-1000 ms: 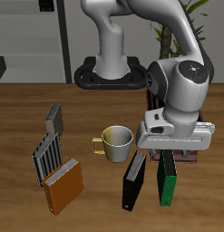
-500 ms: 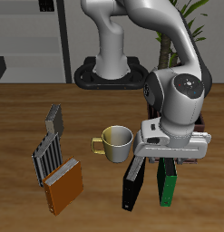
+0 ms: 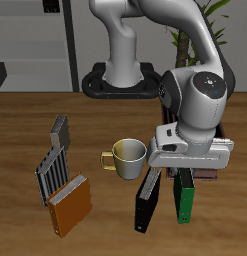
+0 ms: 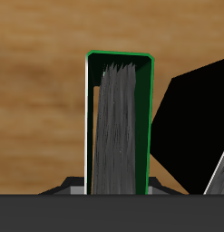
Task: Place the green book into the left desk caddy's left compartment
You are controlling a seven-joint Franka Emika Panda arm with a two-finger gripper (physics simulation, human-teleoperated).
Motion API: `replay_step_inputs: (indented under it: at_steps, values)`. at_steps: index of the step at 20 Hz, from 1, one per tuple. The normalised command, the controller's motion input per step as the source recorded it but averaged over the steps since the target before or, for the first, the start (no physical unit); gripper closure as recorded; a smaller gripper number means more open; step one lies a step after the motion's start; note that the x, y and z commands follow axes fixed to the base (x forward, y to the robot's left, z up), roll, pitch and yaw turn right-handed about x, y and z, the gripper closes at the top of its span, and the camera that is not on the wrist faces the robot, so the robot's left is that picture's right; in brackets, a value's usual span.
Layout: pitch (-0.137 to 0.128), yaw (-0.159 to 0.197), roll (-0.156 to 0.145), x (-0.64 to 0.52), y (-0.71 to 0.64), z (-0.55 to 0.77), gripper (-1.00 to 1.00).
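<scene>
Wooden table [image 3: 25, 130] — mug [image 3: 128, 155], black book [image 3: 147, 202], rack [image 3: 55, 160]

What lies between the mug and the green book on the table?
The black book lies between the mug and the green book; the exterior view shows it. In the wrist view it appears close beside the green book.

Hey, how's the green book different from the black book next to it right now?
Colour: the green book has a bright green cover, the black book a black one. Position: the green book is held in the pincer, the black book lies beside it, nearer the mug. Pose: the black book leans at a slant, the green book looks nearly straight. Both are thin, similar in length, but only the black one stands on the wooden table.
</scene>
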Motion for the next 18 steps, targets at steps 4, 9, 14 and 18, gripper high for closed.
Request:
replay_step_inputs:
  at_steps: [4, 9, 14, 18]
  values:
    - [-0.062, -0.012, 0.005, -0.21, 0.09, 0.54, 1.00]
    - [-0.126, 0.019, 0.026, -0.35, 0.13, 0.81, 1.00]
    - [-0.127, -0.027, 0.017, -0.55, 0.11, 0.88, 1.00]
    - [-0.070, 0.006, -0.009, -0.78, 0.21, 0.55, 1.00]
